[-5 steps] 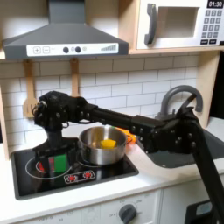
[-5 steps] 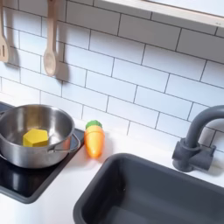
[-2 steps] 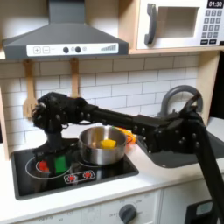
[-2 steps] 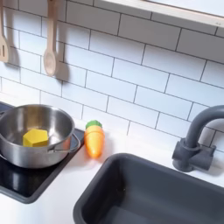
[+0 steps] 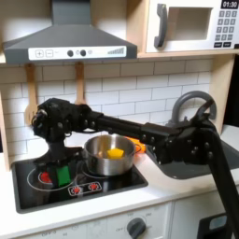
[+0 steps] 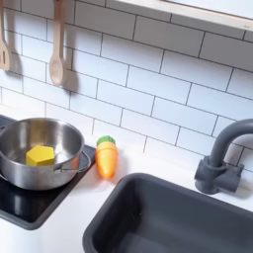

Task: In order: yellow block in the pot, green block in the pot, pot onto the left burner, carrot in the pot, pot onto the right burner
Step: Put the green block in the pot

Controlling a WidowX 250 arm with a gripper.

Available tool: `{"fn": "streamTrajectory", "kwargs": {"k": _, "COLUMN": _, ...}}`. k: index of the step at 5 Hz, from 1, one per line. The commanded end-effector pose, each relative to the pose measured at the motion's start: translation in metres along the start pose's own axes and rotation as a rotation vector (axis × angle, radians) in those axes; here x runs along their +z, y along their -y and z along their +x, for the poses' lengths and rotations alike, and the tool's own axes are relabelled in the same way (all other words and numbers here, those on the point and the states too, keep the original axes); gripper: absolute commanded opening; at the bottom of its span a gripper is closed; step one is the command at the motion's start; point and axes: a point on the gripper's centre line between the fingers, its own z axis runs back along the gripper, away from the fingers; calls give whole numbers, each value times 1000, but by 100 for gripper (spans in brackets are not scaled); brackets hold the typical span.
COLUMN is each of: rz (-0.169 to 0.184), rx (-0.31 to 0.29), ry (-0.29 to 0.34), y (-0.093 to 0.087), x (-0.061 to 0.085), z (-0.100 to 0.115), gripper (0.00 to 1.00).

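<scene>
Setting: toy kitchen with white tile wall, black cooktop [image 5: 56, 191] beside a dark sink [image 6: 178, 222], wooden spoons hanging on the wall.
Pot: the pot [image 5: 108, 156] sits on the right burner in the first exterior view, mouth up, ready to take things from above.
Yellow block: the yellow block [image 6: 40, 155] lies flat on the pot's floor in the second exterior view, so step one looks done.
Green block: the green block [image 5: 63, 174] stands upright on the left burner [image 5: 47, 175], long axis vertical, just beside the pot.
End effector: the end effector [image 5: 62, 161] hangs right over the green block, fingers pointing down; whether it has closed on the block I cannot tell.
Carrot: the carrot [image 6: 106, 156] lies on the tabletop between pot and sink, long axis running toward the wall, green top farthest from the camera.
Step in hand: likely picking up the green block.
</scene>
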Motion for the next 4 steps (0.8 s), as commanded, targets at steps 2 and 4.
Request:
{"fn": "streamTrajectory", "kwargs": {"k": 2, "rz": -36, "rx": 4, "ry": 45, "y": 10, "x": 31, "z": 5, "gripper": 0}}
{"fn": "streamTrajectory", "kwargs": {"k": 4, "rz": -24, "rx": -17, "ry": 91, "y": 27, "x": 55, "z": 1, "gripper": 0}}
